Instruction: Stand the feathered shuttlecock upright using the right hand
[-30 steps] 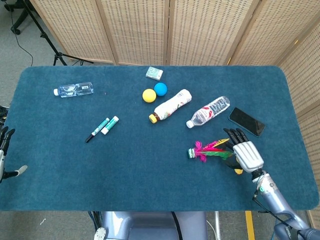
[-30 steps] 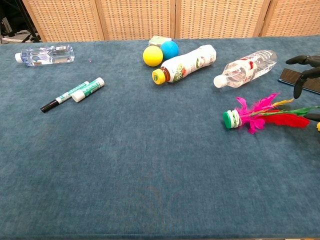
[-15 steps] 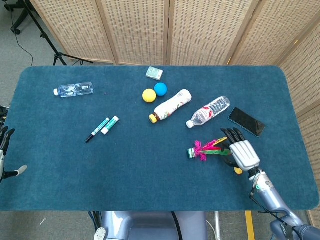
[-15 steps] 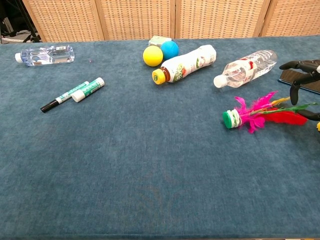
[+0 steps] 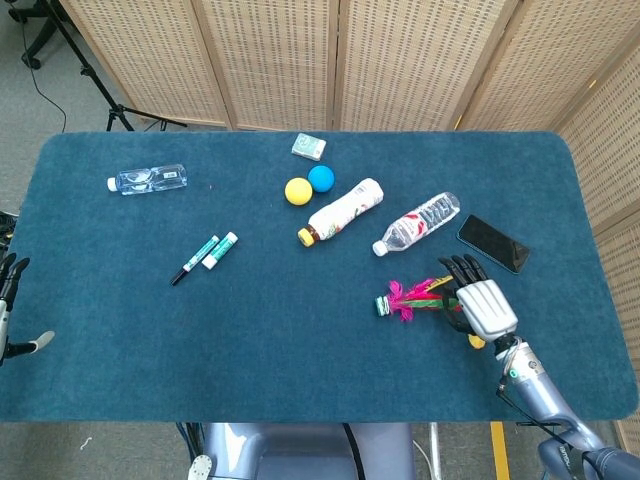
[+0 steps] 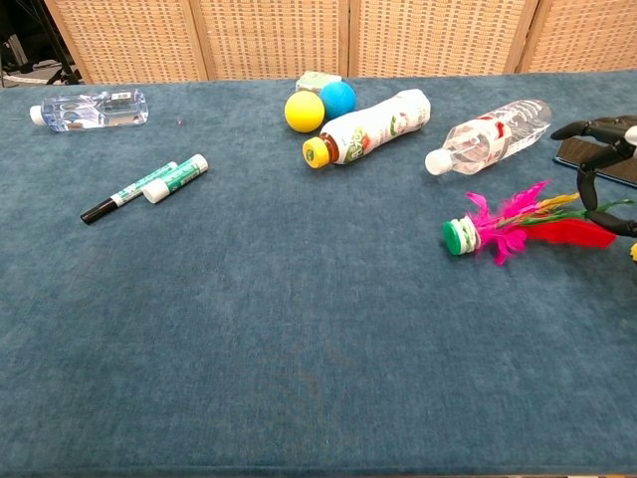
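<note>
The feathered shuttlecock [image 5: 405, 300] lies on its side on the blue table, its green base pointing left and its pink, red and green feathers [image 6: 528, 224] trailing right. My right hand [image 5: 482, 305] hovers over the feather tips with its dark fingers [image 6: 587, 179] spread, one reaching down beside the feathers. I cannot see it gripping anything. At the far left edge of the head view my left hand [image 5: 10, 300] hovers above the table, fingers apart and holding nothing.
A black phone [image 5: 493, 243] lies just behind my right hand, with a clear water bottle [image 5: 417, 223] and a white bottle [image 5: 342, 210] further left. Yellow [image 5: 298, 191] and blue [image 5: 321, 178] balls, a small box [image 5: 309, 147], two markers [image 5: 205, 255] and a small bottle [image 5: 148, 179] lie beyond.
My right hand has crept a little to the left, further over the feather tips. The shuttlecock still lies flat in nearly the same place.
</note>
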You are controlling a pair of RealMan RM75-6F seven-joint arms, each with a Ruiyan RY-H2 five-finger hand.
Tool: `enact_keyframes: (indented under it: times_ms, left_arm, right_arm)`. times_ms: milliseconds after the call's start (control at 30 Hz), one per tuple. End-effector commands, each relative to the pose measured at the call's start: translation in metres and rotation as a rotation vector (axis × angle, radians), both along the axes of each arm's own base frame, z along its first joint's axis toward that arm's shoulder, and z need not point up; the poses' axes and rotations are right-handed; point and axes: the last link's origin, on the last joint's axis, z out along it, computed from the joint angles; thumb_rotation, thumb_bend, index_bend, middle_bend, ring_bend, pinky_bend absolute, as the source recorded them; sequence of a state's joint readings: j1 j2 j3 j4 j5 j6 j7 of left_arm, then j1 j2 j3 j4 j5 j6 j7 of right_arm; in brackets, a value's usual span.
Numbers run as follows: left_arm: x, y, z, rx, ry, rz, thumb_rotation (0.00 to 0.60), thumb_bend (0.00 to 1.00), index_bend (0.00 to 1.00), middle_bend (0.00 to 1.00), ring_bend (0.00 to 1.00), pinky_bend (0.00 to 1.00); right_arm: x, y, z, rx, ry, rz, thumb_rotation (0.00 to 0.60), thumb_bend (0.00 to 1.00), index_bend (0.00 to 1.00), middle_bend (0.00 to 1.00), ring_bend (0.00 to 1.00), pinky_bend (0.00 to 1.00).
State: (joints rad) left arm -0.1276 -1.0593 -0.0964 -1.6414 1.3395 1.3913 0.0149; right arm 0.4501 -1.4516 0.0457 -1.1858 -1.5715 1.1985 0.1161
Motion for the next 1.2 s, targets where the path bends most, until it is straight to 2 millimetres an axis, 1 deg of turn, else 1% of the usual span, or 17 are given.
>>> enact_keyframes:
  times_ms: [33, 133, 267, 367, 533, 633, 700, 767, 800, 867, 967, 1167, 1200]
  left_arm:
    - [0.000, 0.000, 0.000, -0.001, 0.000, 0.000, 0.600, 0.00, 0.00, 0.00, 0.00, 0.00]
    - [0.000, 0.000, -0.001, -0.004, 0.001, 0.001, 0.600, 0.00, 0.00, 0.00, 0.00, 0.00]
    - [0.000, 0.000, -0.001, -0.008, 0.002, 0.000, 0.600, 0.00, 0.00, 0.00, 0.00, 0.00]
    - [0.001, -0.001, -0.002, -0.012, 0.003, -0.001, 0.600, 0.00, 0.00, 0.00, 0.00, 0.00]
    - [0.001, -0.001, -0.002, -0.015, 0.003, -0.002, 0.600, 0.00, 0.00, 0.00, 0.00, 0.00]
    - [0.001, -0.001, -0.003, -0.021, 0.004, -0.004, 0.600, 0.00, 0.00, 0.00, 0.00, 0.00]
    - [0.002, -0.001, -0.003, -0.023, 0.004, -0.005, 0.600, 0.00, 0.00, 0.00, 0.00, 0.00]
    - [0.001, -0.001, -0.002, -0.021, 0.002, -0.005, 0.600, 0.00, 0.00, 0.00, 0.00, 0.00]
    - [0.001, -0.001, -0.002, -0.020, 0.001, -0.005, 0.600, 0.00, 0.00, 0.00, 0.00, 0.00]
    - [0.001, -0.001, -0.001, -0.018, 0.000, -0.003, 0.600, 0.00, 0.00, 0.00, 0.00, 0.00]
    - [0.001, 0.000, -0.001, -0.022, -0.001, -0.002, 0.600, 0.00, 0.00, 0.00, 0.00, 0.00]
    - [0.000, -0.001, 0.000, -0.022, -0.005, -0.005, 0.600, 0.00, 0.00, 0.00, 0.00, 0.00]
    - [0.000, -0.001, 0.000, -0.022, -0.005, -0.005, 0.600, 0.00, 0.00, 0.00, 0.00, 0.00]
  right_arm:
    - [0.002, 0.001, 0.003, -0.009, -0.002, 0.014, 0.600, 0.65, 0.61, 0.10, 0.00, 0.00]
    - [0.008, 0.003, 0.010, -0.032, 0.001, 0.049, 0.600, 0.67, 0.61, 0.10, 0.00, 0.00]
    - [0.018, 0.007, 0.018, -0.051, 0.009, 0.094, 0.600, 0.67, 0.62, 0.10, 0.00, 0.00]
    - [0.034, 0.012, 0.025, -0.069, 0.030, 0.162, 0.600, 0.67, 0.62, 0.10, 0.00, 0.00]
    - [0.057, 0.019, 0.029, -0.080, 0.088, 0.242, 0.600, 0.67, 0.62, 0.10, 0.00, 0.00]
    - [0.074, 0.016, 0.030, -0.091, 0.130, 0.288, 0.600, 0.67, 0.62, 0.10, 0.00, 0.00]
    - [0.090, 0.012, 0.032, -0.102, 0.146, 0.317, 0.600, 0.67, 0.62, 0.10, 0.00, 0.00]
    - [0.098, 0.009, 0.033, -0.107, 0.159, 0.328, 0.600, 0.67, 0.62, 0.10, 0.00, 0.00]
    - [0.101, 0.009, 0.033, -0.108, 0.164, 0.333, 0.600, 0.67, 0.62, 0.10, 0.00, 0.00]
    - [0.116, 0.005, 0.032, -0.107, 0.181, 0.353, 0.600, 0.67, 0.62, 0.10, 0.00, 0.00]
    - [0.131, 0.003, 0.026, -0.096, 0.210, 0.367, 0.600, 0.67, 0.62, 0.10, 0.00, 0.00]
    - [0.137, 0.004, 0.013, -0.082, 0.237, 0.356, 0.600, 0.67, 0.62, 0.10, 0.00, 0.00]
    - [0.137, 0.004, 0.012, -0.082, 0.237, 0.355, 0.600, 0.65, 0.59, 0.10, 0.00, 0.00]
